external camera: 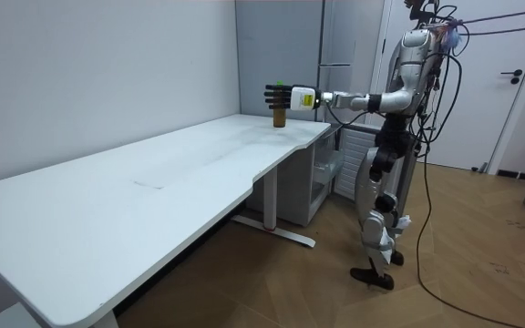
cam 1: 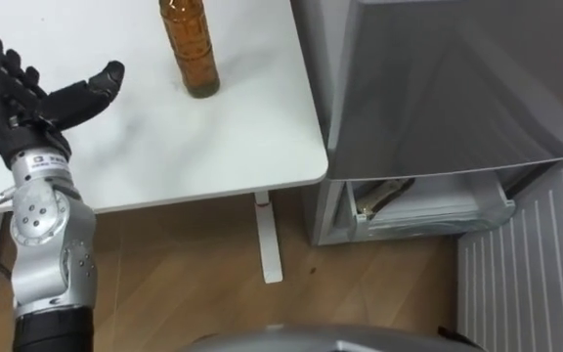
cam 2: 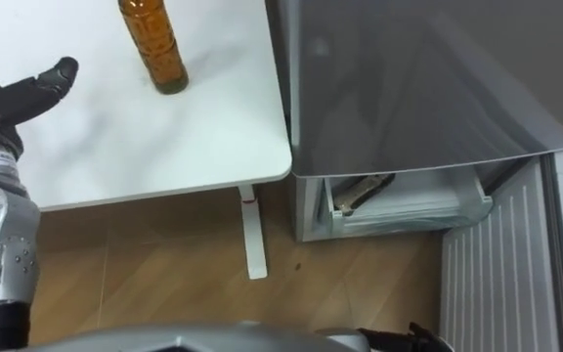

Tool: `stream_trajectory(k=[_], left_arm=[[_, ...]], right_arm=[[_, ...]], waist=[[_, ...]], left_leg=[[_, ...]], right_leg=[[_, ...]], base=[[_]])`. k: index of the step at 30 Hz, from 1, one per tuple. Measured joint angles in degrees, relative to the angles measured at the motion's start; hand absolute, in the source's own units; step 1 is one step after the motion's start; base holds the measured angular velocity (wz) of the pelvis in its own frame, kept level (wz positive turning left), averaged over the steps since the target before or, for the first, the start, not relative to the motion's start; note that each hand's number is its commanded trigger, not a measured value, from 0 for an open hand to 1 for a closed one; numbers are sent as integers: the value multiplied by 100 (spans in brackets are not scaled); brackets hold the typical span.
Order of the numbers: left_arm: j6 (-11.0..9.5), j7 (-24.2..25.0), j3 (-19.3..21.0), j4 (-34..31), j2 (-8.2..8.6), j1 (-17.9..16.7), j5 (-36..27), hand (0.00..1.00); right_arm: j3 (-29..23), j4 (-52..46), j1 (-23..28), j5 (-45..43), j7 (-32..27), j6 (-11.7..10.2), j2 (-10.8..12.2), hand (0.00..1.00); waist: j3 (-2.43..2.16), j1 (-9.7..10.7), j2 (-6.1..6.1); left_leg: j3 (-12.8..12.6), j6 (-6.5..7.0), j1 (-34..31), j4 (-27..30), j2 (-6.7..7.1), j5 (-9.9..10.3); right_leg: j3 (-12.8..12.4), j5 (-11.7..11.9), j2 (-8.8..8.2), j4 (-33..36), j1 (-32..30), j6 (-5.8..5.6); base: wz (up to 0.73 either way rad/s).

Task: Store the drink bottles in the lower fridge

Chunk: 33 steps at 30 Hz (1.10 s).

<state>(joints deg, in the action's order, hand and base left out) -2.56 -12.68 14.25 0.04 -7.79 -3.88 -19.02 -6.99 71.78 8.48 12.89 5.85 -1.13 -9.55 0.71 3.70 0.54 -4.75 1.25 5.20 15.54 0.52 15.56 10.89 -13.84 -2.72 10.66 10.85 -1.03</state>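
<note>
Your left hand point(cam 1: 27, 93), fingers spread and empty, hangs left of the bottle point(cam 1: 189, 49) on the bench point(cam 1: 242, 137) in the left eye view. Room view: hand beside the bottle, so I judge this the reaching step. Next, close round it; the lower fridge point(cam 1: 428, 200) stands open.

— What do we have on the white table point(cam 1: 213, 147)?
— One amber drink bottle point(cam 1: 190, 49), upright, standing directly on the top.
— Whereabouts?
— We see it at about eleven o'clock from the table's rounded corner, near the edge by the fridge.
</note>
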Motion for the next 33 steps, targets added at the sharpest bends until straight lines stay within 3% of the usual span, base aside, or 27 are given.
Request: stream_trajectory(k=[12, 21, 27, 33], left_arm=[[263, 327, 2, 233, -51, 106, -180, 0], [455, 565, 4, 692, -51, 407, -179, 0], [475, 785, 9, 732, -54, 492, -173, 0], [525, 882, 9, 1496, -227, 935, -170, 0]], right_arm=[[-119, -47, -30, 12, -106, 133, 11, 0], [-191, -51, -29, 8, -85, 198, 8, 0], [-216, -48, -37, 0, -67, 201, 10, 0], [-212, -48, -29, 10, -71, 252, 12, 0]], waist=[[5, 114, 50], [-45, 172, 126], [-13, 233, 75], [-20, 223, 44]], left_leg=[[9, -2, 116, -21, -6, -1], [-10, -3, 156, -28, -14, -2], [-71, -2, 211, -59, -19, -4], [-180, -3, 240, -110, -57, -4]], right_leg=[[-139, 1, 23, -5, 3, 2], [-145, 9, 29, 10, 15, 14], [-222, 9, 34, 13, 15, 15], [-289, 20, 51, 18, -15, 27]], base=[[-6], [0], [-7], [-8]])
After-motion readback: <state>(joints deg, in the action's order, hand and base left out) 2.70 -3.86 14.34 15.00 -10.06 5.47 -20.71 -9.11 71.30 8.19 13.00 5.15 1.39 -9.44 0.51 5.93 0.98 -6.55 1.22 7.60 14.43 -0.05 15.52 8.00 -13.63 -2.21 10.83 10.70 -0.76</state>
